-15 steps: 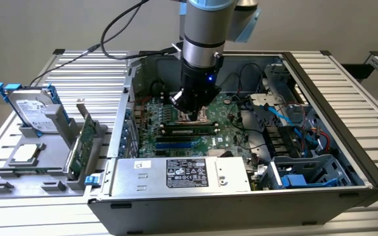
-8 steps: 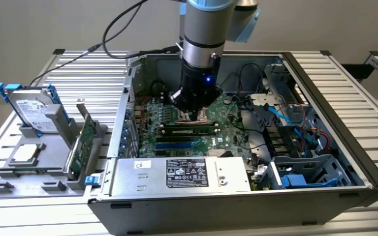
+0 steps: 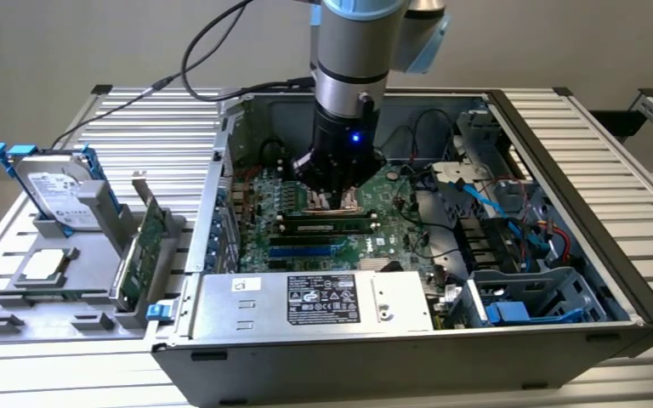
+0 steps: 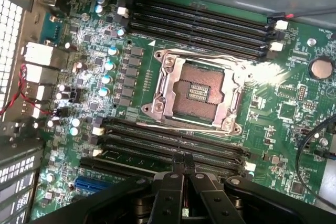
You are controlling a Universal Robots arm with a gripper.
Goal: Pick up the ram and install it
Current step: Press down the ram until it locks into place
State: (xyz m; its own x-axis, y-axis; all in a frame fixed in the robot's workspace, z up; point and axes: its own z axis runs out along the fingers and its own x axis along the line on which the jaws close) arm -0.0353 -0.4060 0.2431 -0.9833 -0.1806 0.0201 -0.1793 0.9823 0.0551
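Power supply [image 3: 320, 299] with its black label sat nearest in the exterior view, along the front wall of the open computer case [image 3: 599, 255], with a blue-tabbed drive cage [image 3: 525, 302] beside it toward the exterior view's right. Just behind lay the green motherboard [image 3: 389, 234], and on it the ram [image 3: 326, 226], a narrow green stick with black chips. It lay lengthwise along the bank of memory slots on the near side of the board, not in the tool's grasp. Directly behind the ram the gripper [image 3: 329, 200] pointed straight down at the board, close above it. Whether it touched the stick could not be told.

In the wrist view the gripper [image 4: 184, 157] had its two black fingers [image 4: 170, 192] pressed together, with nothing seen between the tips. They hung over the dark memory slots [image 4: 173, 142], and past them was the open processor socket [image 4: 202, 93] in its metal frame. A second bank of slots [image 4: 199, 27] lay beyond that.

Outside the case, toward the exterior view's left, a grey tray [image 3: 31, 319] on the slatted table [image 3: 145, 115] carried a silver processor chip [image 3: 43, 266], an upright expansion card [image 3: 145, 246] and, farthest back, a hard drive [image 3: 60, 191] standing on edge.
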